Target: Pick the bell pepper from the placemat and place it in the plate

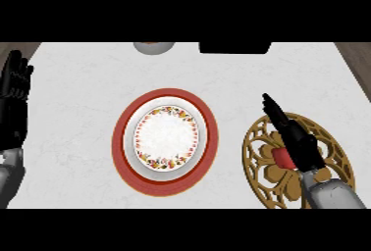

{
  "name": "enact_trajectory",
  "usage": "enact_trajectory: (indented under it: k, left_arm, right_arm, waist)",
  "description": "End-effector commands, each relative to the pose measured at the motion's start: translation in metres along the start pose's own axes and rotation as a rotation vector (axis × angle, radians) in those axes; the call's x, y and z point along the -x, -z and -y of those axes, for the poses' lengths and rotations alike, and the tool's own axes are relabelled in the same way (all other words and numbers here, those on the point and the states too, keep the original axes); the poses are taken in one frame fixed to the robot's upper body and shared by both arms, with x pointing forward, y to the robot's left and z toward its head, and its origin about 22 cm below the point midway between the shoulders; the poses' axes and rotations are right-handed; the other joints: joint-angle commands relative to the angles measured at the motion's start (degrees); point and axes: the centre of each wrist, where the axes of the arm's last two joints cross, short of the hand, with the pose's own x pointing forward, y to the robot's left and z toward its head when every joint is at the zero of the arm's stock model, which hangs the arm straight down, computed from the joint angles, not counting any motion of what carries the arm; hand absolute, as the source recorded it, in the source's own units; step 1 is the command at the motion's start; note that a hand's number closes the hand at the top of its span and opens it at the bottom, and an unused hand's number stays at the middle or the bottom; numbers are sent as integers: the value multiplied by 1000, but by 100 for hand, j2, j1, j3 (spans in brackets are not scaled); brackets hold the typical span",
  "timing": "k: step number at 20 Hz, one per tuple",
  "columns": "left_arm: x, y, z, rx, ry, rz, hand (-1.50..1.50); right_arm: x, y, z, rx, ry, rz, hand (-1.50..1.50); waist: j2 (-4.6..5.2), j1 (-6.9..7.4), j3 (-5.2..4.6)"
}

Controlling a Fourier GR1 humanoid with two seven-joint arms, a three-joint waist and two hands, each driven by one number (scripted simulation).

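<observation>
Fingers of the black right hand [296, 142] stretch forward and toward the counter's far edge, lying low over the golden openwork round placemat [255, 152]. They look straight rather than curled, the foremost one tapering to a point just past the placemat's far rim. Under the palm, on its left side, much of the red bell pepper [282, 157] shows; the hand covers its right part, and whether the thumb touches it cannot be told. The pepper sits on the placemat, near that mat's middle, not on the plate. Behind the hand the grey right forearm [332, 193] comes in from the counter's near right corner.

Just left of the placemat, apart from it, lies the round white plate with a flowered ring and a broad red rim [123, 142], near the middle of the white marbled counter [80, 88]. Nothing lies on the plate.

At the counter's left edge the black left hand [14, 86] rests open, fingers straight and pointing toward the far edge, holding nothing, with its grey left forearm [9, 171] below it.

Along the far edge a grey rounded bowl-like thing [153, 47] is cut off by the view, and to its right stands a dark box-shaped object [235, 47], also cut off.
</observation>
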Motion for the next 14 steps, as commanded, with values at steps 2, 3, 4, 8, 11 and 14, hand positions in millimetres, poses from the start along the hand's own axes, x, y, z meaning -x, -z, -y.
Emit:
enact_trajectory:
  k: [2, 3, 4, 8, 11, 14]
  left_arm:
    - [15, -7, 13, 40, -37, -115, 0]
    - [13, -9, 7, 69, -71, -188, 0]
    - [26, -17, 18, 110, -68, -236, 0]
    - [43, -39, 34, 173, -113, -372, 0]
    - [49, -45, 43, 213, -165, -466, 0]
    - [52, -46, 51, 248, -173, -455, 0]
  right_arm:
    - [-28, 14, 27, -187, -10, 134, 150]
    - [-40, 17, 37, -266, -37, 191, 150]
    - [-47, 17, 47, -343, -23, 232, 150]
    - [-128, 15, 93, -276, -731, 439, 150]
    - [-31, -1, 121, -115, -143, 553, -150]
    - [17, -12, 136, -277, -175, 525, -150]
  waist:
    - [179, -49, 56]
    - [178, 22, 62]
    - [207, -38, 63]
    - [7, -75, -59]
    - [238, -167, 93]
    - [238, 3, 75]
